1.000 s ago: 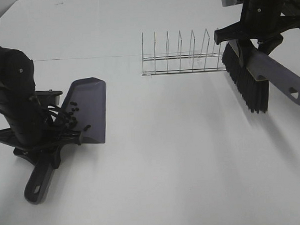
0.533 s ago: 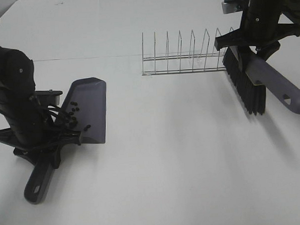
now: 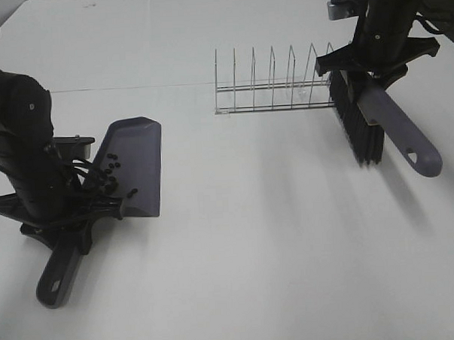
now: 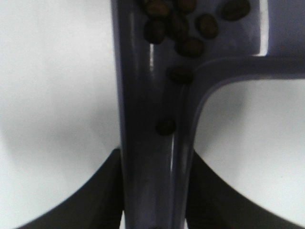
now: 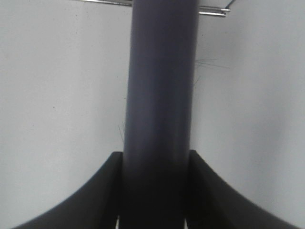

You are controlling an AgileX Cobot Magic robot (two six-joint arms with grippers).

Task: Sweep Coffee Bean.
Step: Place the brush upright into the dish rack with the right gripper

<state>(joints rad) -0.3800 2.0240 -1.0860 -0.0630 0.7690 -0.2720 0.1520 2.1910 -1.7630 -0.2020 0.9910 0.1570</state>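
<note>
So the left pincer (image 3: 61, 222) is clamped tight on the handle of the grey dustpan (image 3: 140, 155). The pan rests on the white table (image 3: 275, 243) and spreads out just ahead of the pincer. The coffee beans (image 3: 109, 169) all sit in the pan, bunched at the back end close to the grip.

From the high cam they're just black specks. The left wrist cam is way better here: there's a cluster of brown beans (image 4: 190, 46) ahead of the fingers (image 4: 97, 200), plus two strays in the channel of the handle, nearer the grip.

The right pincer (image 3: 374, 62) is closed around the brush (image 3: 361, 130), which hangs tilted below it with the bristles down. I honestly can't tell if the bristle tips touch the table. The wire rack (image 3: 272, 89) is just beside the brush. The right wrist cam basically shows the brush handle (image 5: 159, 95) squeezed between both fingers, a bit of rack wire beyond it, and a few stray bristle hairs poking out.
</note>
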